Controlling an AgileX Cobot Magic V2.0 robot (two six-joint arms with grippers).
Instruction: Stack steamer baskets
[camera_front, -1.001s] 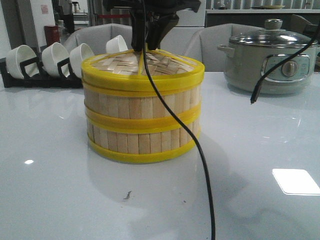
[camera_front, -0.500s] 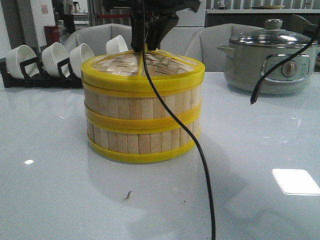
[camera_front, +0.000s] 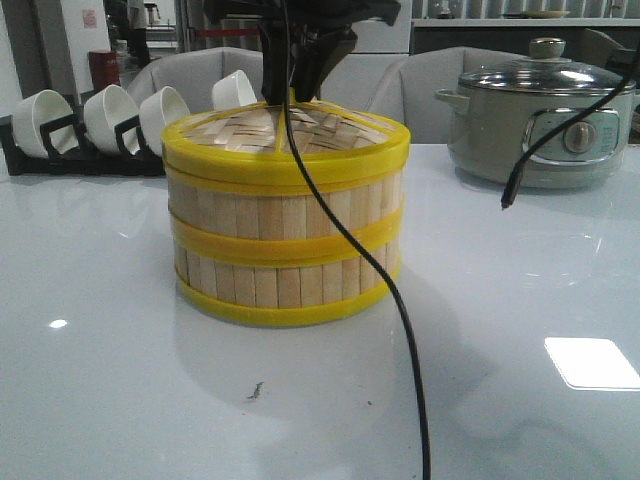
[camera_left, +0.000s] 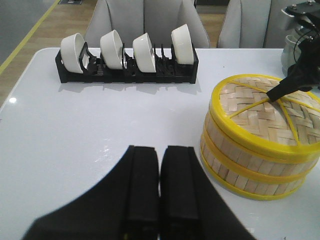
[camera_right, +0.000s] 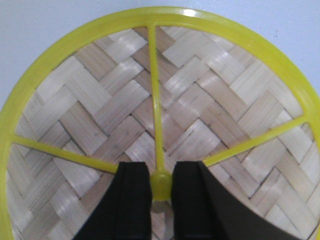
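Upright — steamer baskets (camera_front: 285, 235), axis vertical.

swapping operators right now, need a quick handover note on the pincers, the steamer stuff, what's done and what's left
Right pincer: over the middle of the woven lid, fingers either side of the yellow centre knob; shut on it, as far as the right wrist view shows.
Left pincer: shut, empty, above bare table, clear of the stack.
Steamer baskets: stacked one on the other, lid on top, near the table's middle; bowl rack behind to the left, electric pot behind to the right.
Done: stacking, lid in place.
Left: probably open the right pincer and lift away.
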